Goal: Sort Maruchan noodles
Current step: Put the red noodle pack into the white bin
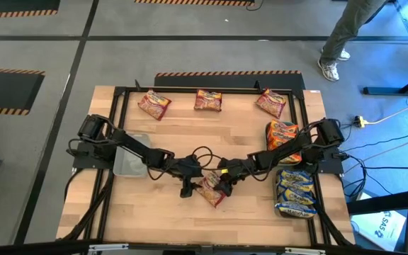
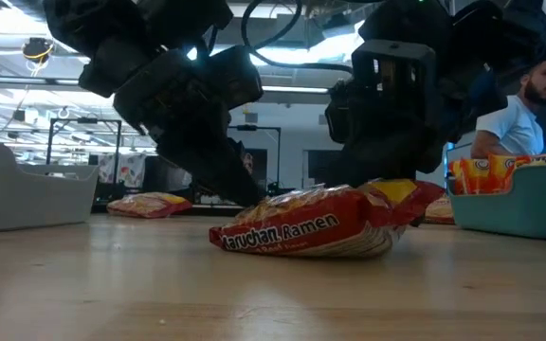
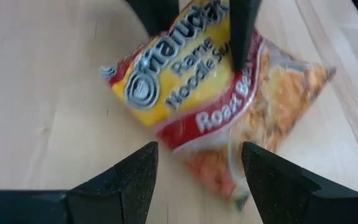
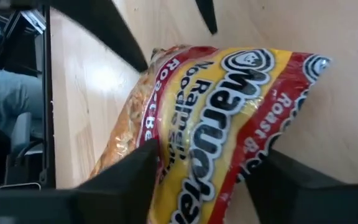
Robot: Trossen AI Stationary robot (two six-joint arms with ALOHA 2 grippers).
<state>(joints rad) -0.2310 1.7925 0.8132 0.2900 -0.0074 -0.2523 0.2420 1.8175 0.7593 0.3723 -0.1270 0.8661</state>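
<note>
— Which packet is being worked right now?

— The maroon-and-yellow noodle packet (image 1: 211, 190) lying near the middle of the table's (image 1: 154, 219) front half. Both arms are meeting over it: the right gripper (image 4: 207, 168) is straddling one end with its fingers half open, and the left gripper (image 3: 197, 165) is hovering at the other end, also half open, gripping nothing.

— So who should be taking it?

— Judging by the right wrist view, the right one is the better placed, since the packet is already sitting between its fingers. The left arm is probably crowding it and would do well to be backing off.

— Any tips for the grab?

— The wrapper is crinkly and puffed, so it is likely to slide. Closing across the narrow width, near the sealed end, should be giving a firmer pinch than squeezing the bulging middle.

— And where is it going?

— Hard to say. Three similar maroon packets (image 1: 207, 100) are lying along the back edge, orange ones (image 1: 282, 134) and blue ones (image 1: 295, 190) are stacked along the right edge, and a grey tray (image 1: 129, 157) is waiting near the left edge.
</note>
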